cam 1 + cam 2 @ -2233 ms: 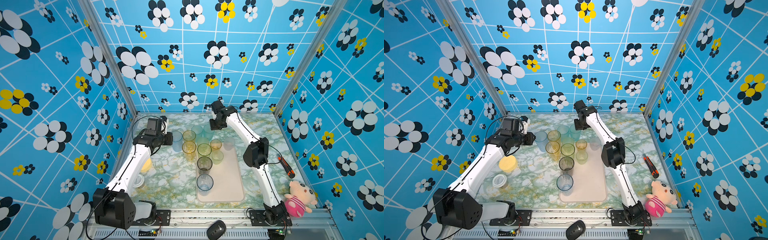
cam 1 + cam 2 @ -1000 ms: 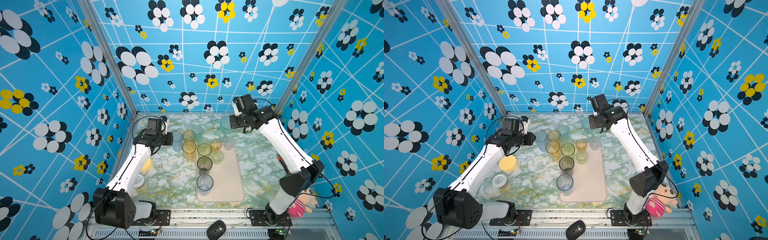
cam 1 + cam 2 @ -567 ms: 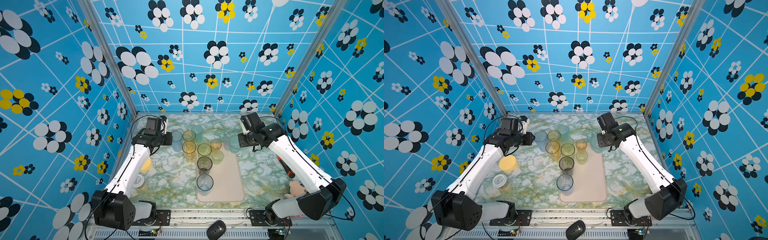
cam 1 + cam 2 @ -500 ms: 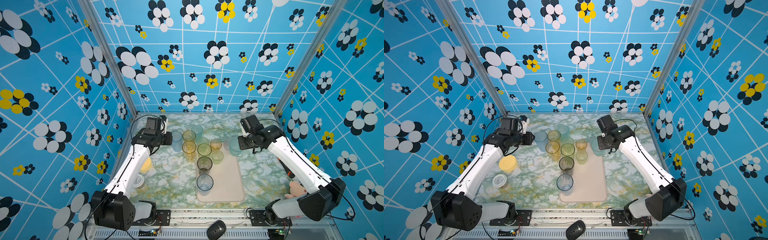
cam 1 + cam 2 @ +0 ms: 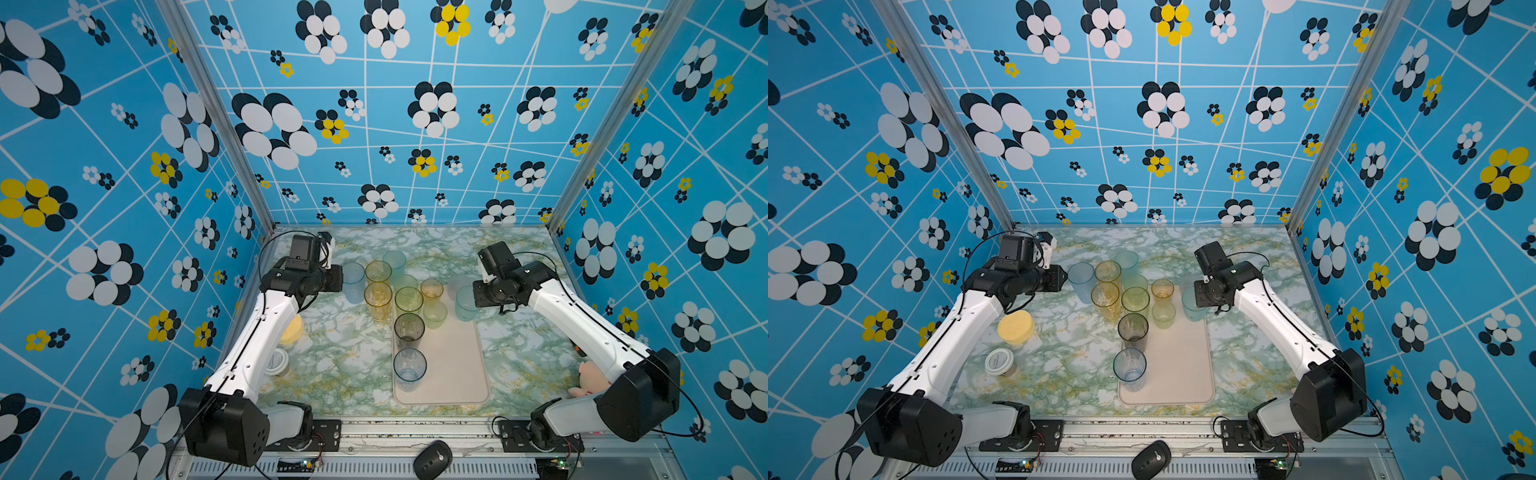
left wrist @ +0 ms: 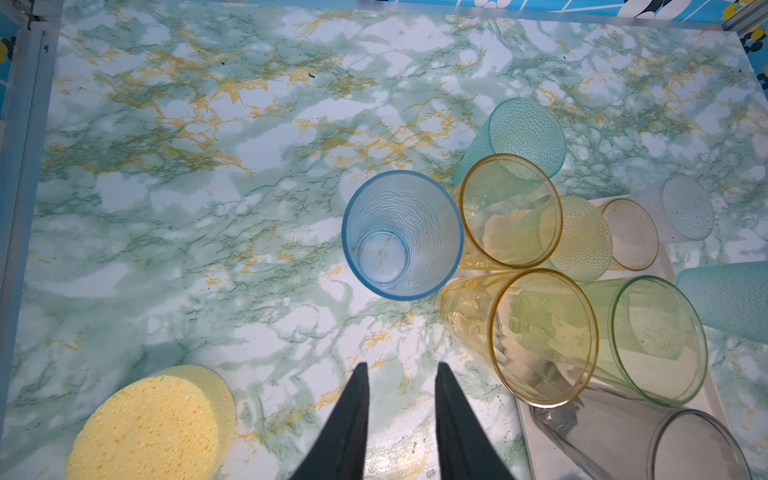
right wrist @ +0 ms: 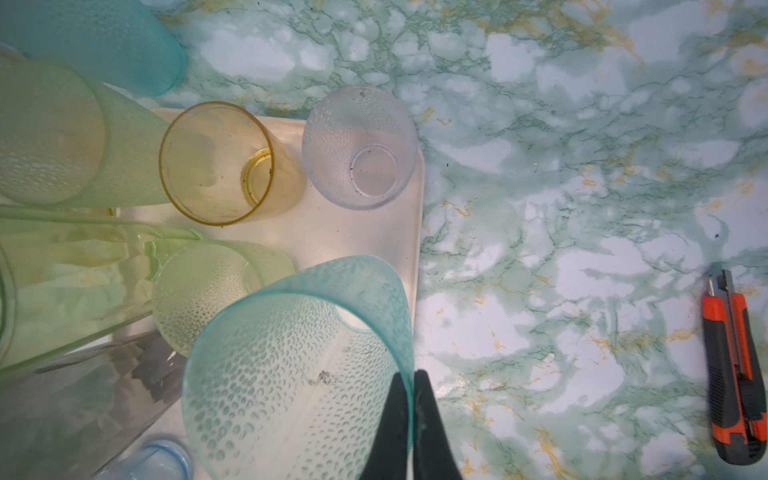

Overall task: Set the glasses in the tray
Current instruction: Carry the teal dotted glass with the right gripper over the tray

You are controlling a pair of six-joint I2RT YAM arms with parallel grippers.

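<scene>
Left arm (image 5: pixel 266 328) reaches from its base at the near edge toward the back left, forearm sloping up, wrist bent so the tool end points down at a slant toward the middle. Left gripper (image 6: pixel 402 368) has its jaws partly apart, dark fingers (image 6: pixel 349 419) bare with nothing between them. Right arm (image 5: pixel 582 324) stretches from the near right base inward, wrist turned toward the centre. Right gripper (image 7: pixel 410 374) is closed tight, pinching the wall of a teal tumbler (image 7: pixel 291 365) at its rim, one finger inside and one outside.
</scene>
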